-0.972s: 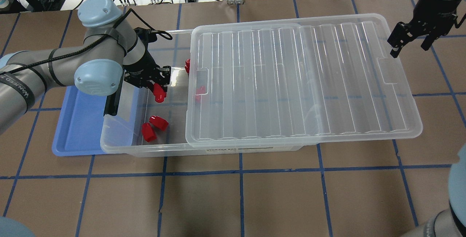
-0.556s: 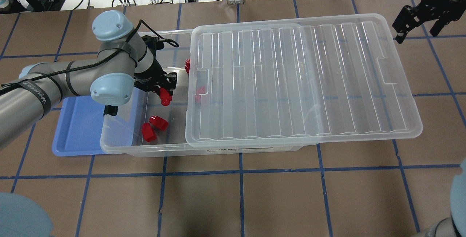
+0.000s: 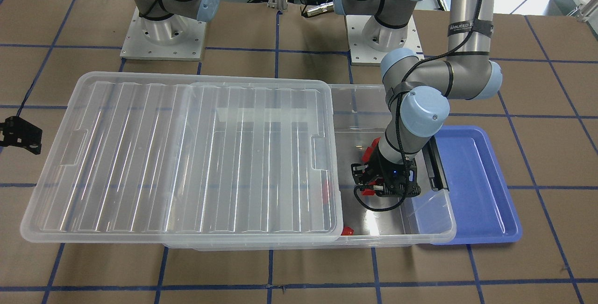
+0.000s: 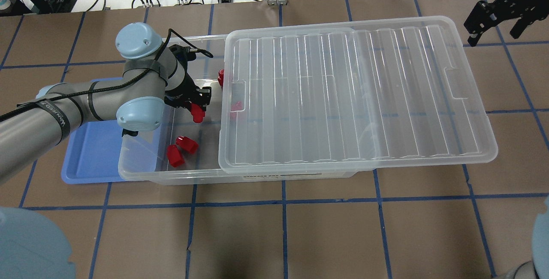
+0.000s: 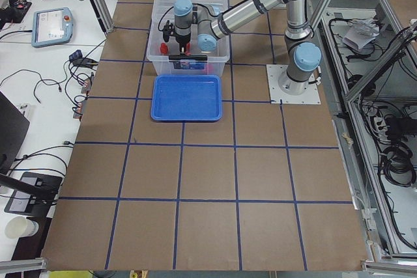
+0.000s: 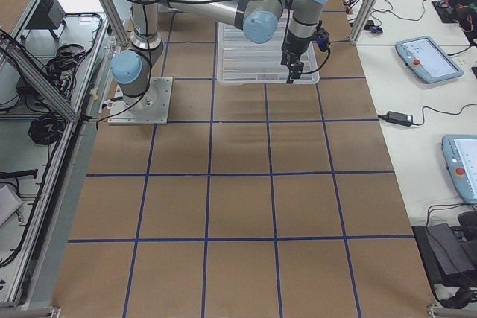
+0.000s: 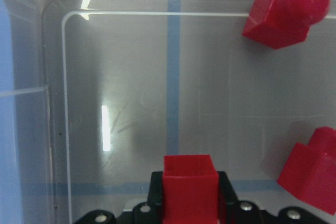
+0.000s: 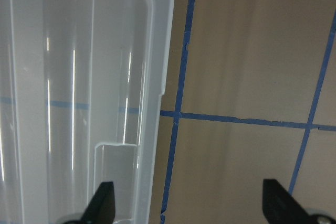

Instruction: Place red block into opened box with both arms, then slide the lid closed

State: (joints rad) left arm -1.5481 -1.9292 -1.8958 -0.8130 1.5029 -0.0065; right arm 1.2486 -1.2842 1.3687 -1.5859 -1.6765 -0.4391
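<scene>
My left gripper (image 4: 196, 106) hangs inside the open left end of the clear box (image 4: 141, 175), shut on a red block (image 4: 197, 115). The left wrist view shows that red block (image 7: 189, 183) squeezed between the black fingers above the box floor. Several other red blocks lie in the box, two of them (image 4: 186, 143) (image 4: 174, 155) near its front wall. The ribbed clear lid (image 4: 356, 94) rests on the box, slid far to the right and overhanging it. Off the lid's far right corner my right gripper (image 4: 497, 26) is open and holds nothing.
A blue tray (image 4: 88, 150) lies against the box's left end, partly under my left arm. Brown table with blue tape lines surrounds the box. Cables and gear sit beyond the table's far edge.
My left gripper has carried the red block a little to the right and deeper over the box. My right gripper has risen a little off the lid's far right corner.
</scene>
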